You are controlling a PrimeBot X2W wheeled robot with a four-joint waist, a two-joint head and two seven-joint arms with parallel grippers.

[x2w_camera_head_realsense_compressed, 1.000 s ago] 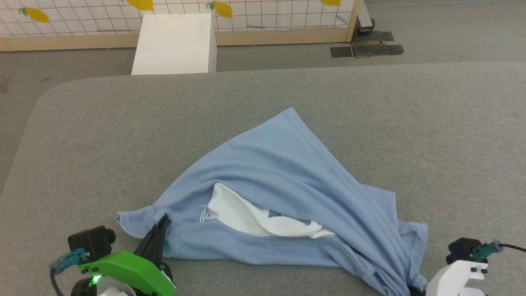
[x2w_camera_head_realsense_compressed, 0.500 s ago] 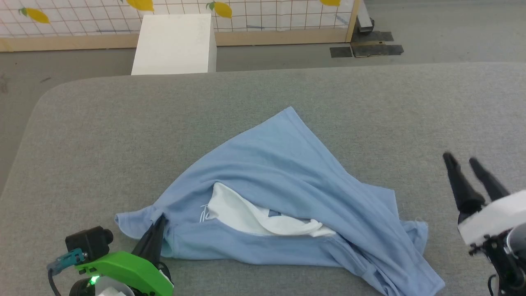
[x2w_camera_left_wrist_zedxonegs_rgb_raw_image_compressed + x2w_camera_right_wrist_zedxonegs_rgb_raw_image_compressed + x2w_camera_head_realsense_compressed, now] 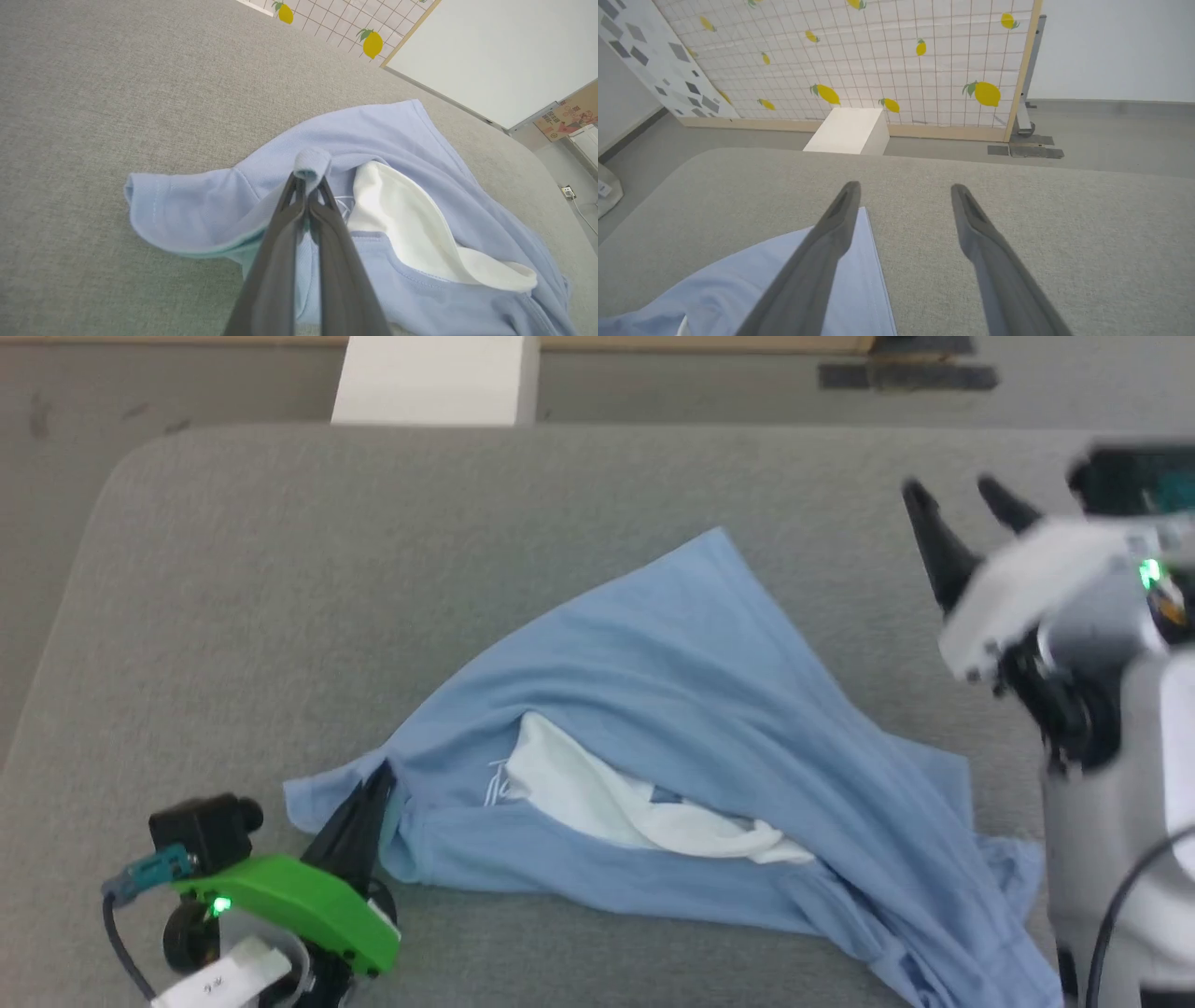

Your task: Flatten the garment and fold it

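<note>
Lifted since a second ago from the near right corner of the garment toward the far right edge of the grey padded surface: right gripper, fingers spread wide and empty. Left gripper fingers pressed together, pinching a fold by the sleeve seam. Garment crumpled from mid-surface to the near right, white fabric piece exposed. Beyond the far edge, a white box. Seen from the right wrist: lemon-patterned screen behind that box.

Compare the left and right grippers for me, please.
The left gripper is shut on a fold of the shirt; the right gripper is open and empty. The left gripper has a green body, the right gripper a white one. Both have two long dark fingers.
</note>
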